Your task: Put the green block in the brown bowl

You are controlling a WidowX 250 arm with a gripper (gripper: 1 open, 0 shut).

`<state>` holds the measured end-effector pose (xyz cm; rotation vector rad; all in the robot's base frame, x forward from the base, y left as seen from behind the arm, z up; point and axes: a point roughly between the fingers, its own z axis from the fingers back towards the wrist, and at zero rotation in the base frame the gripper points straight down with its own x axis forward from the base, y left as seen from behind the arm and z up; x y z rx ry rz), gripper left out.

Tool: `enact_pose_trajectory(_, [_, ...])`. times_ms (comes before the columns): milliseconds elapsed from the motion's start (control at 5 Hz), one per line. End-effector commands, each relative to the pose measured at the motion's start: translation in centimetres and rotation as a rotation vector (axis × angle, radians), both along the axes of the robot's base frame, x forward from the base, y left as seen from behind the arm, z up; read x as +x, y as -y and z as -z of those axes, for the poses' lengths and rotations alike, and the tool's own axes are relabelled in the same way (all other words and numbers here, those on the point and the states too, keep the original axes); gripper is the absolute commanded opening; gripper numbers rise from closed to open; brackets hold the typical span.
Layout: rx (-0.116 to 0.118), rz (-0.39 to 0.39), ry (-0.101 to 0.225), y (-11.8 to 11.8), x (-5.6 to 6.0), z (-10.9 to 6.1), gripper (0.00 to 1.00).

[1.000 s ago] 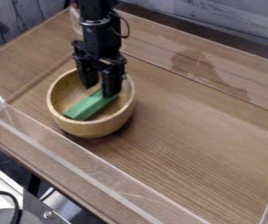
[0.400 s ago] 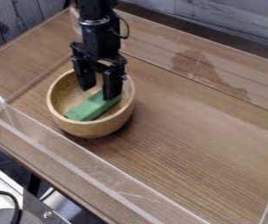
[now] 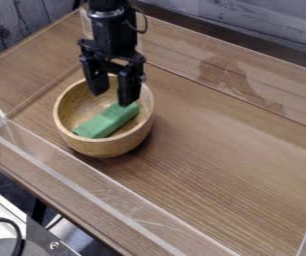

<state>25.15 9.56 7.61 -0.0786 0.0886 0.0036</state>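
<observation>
The green block (image 3: 104, 122) lies inside the brown bowl (image 3: 76, 143), leaning against the bowl's inner right side. The bowl stands on the wooden table at the left. My gripper (image 3: 112, 88) hangs just above the bowl's far rim, pointing straight down. Its two dark fingers (image 3: 130, 87) stand apart with nothing between them, clear of the block.
The wooden table (image 3: 223, 130) is walled by clear plastic panels, with the front panel edge (image 3: 102, 190) running diagonally near the bowl. A grey wall lies at the back right.
The gripper has lifted a little up out of the bowl. The green block stays lying in the bowl.
</observation>
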Motion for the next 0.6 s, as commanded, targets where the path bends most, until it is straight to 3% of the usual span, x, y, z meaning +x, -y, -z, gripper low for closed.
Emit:
enact_pose_trajectory(0, [0.031,-0.005,0.086,-0.12,1.03,-2.46,1.00])
enact_pose_trajectory(400, [0.032,-0.012,0.085,0.01,1.02,-2.44,1.00])
